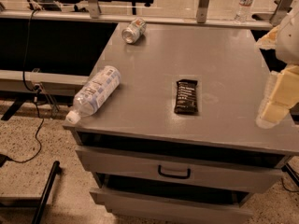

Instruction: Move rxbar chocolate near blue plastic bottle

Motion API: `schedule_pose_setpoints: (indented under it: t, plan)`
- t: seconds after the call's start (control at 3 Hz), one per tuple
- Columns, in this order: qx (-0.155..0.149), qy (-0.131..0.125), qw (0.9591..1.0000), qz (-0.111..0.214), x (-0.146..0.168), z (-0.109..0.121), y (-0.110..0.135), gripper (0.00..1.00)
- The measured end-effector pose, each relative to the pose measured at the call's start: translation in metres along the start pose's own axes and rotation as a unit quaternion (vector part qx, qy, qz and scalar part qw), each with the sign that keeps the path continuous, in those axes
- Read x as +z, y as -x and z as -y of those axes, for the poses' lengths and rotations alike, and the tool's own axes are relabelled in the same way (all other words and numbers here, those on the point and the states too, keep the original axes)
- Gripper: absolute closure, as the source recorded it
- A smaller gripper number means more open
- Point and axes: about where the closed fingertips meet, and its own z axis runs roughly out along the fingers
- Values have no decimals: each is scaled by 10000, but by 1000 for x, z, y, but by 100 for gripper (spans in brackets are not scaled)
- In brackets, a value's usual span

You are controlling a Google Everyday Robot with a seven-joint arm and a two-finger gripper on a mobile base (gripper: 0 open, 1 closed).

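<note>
The rxbar chocolate [186,96] is a flat dark wrapped bar lying on the grey cabinet top [187,55], right of centre near the front. The blue plastic bottle [94,93] lies on its side at the front left corner, its white cap poking over the edge. My gripper [273,108] is a pale, blurred shape at the right edge of the view, over the cabinet's right side, well right of the bar and apart from it.
A small silver can [133,31] lies on its side at the back left of the top. A small clear upright water bottle [245,3] stands beyond the back right. Drawers with a black handle [174,173] are below the front edge. Cables hang at left.
</note>
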Motion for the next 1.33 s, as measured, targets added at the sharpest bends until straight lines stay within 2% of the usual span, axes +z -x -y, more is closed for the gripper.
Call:
schedule_pose_setpoints:
  t: [0.33, 0.67, 1.0, 1.33]
  plan:
    - [-3, -21, 10000, 8, 0, 2, 1, 0]
    - [-241, -36, 9994, 230, 16, 15, 16, 0]
    - [-727, 15, 9954, 619, 46, 31, 47, 0]
    - [-1030, 309, 9891, 1008, 87, 49, 76, 0]
